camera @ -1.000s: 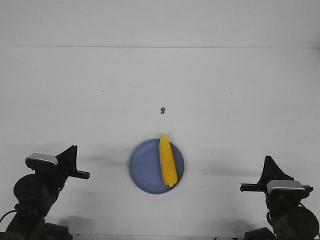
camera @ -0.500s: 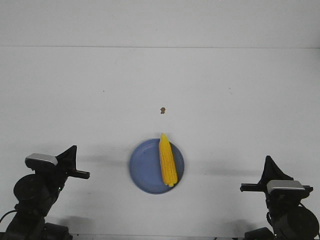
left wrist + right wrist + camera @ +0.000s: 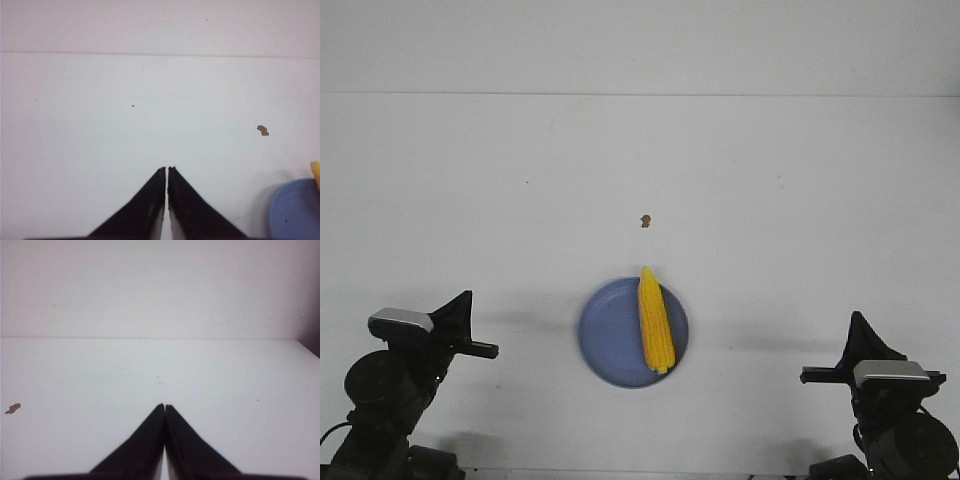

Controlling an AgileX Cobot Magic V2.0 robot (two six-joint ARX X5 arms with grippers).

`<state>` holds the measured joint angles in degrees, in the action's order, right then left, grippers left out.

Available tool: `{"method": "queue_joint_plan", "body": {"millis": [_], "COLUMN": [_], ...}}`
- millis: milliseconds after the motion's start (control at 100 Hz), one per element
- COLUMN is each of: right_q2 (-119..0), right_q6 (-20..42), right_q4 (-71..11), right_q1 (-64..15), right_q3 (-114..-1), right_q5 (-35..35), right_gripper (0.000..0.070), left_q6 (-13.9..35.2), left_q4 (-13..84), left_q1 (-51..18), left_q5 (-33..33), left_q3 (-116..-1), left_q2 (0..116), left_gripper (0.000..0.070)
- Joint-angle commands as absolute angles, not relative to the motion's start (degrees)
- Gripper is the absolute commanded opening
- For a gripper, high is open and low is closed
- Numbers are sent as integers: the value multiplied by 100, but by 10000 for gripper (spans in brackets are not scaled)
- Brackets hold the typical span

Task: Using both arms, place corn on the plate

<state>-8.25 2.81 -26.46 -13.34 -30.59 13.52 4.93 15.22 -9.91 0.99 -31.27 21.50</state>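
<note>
No legible text, label or number anywhere

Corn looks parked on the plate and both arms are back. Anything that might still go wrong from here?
The corn lies off-centre, on the right part of the plate, its tip reaching over the far rim, so a bump might roll it off. Both the left pincer and right pincer are shut and empty, so re-gripping means opening first.

Left tool and right tool both closed, arms raised.

Even, bright overhead light washes the plain white table. Shadows are soft and faint. Both wrist views look slightly hazy, pinkish toward the edges.
</note>
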Motion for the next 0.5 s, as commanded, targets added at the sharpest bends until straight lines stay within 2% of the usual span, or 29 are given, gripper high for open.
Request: {"method": "queue_joint_plan", "body": {"millis": [0,240,490], "right_q2": [-832,-832,-832], "right_q6": [318,318,318], "right_q4": [-2582,-2582,-2582], "right_q1": [-1345,-1345,-1345], "right_q3": [-3096,-3096,-3096], "right_q5": [1354,1354,1354], "right_gripper": [0,0,0], "left_q6": [333,327,329], "left_q4": [1284,-128,-703], "left_q1": [-982,-799,-569], "left_q5": [80,78,80], "left_q3": [-3079,-1887,-760], "left_q2": [1984,1092,285], "left_gripper": [12,12,12]}}
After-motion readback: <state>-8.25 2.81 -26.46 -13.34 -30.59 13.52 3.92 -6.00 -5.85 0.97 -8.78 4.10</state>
